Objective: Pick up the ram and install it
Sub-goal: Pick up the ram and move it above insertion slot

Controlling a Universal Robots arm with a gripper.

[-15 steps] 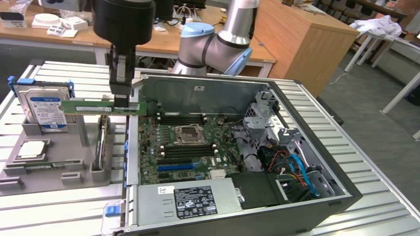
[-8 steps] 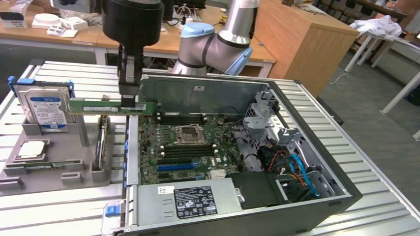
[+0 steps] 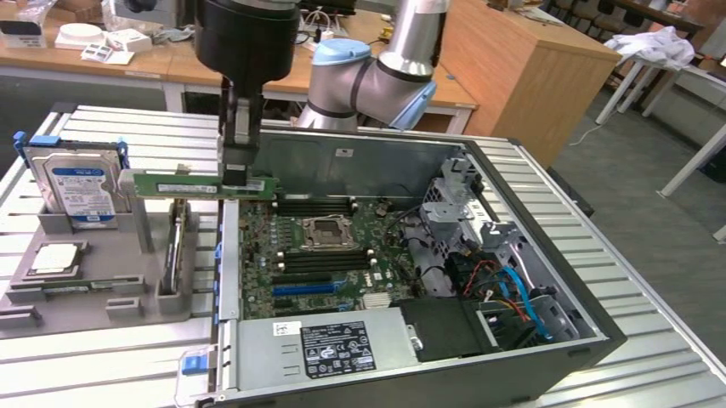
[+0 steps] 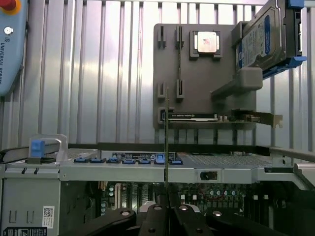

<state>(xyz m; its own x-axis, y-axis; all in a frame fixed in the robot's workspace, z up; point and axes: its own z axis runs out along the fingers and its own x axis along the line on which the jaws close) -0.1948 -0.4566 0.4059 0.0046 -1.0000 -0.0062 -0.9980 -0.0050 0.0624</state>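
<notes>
A wide, glossy black drum (image 3: pixel 244 34) forms the end of the arm (image 3: pixel 411 38). Beside the drum, the arm is made of smooth silver-grey tubes joined by rounded grey elbows, and the elbow nearest the drum wears a pale blue round cap (image 3: pixel 340 51). Below the drum runs the slim, dark pincer (image 3: pixel 236 183). Seen from the wrist, the pincer (image 4: pixel 167 219) has glossy black link bars (image 4: pixel 118 220) studded with round silver-headed pins (image 4: pixel 154 208).

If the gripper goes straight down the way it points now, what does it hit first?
Probably the case rim: the gripper holds the ram level across it, so the ram would strike there before the gripper reaches the motherboard. Depth is unclear.
</notes>
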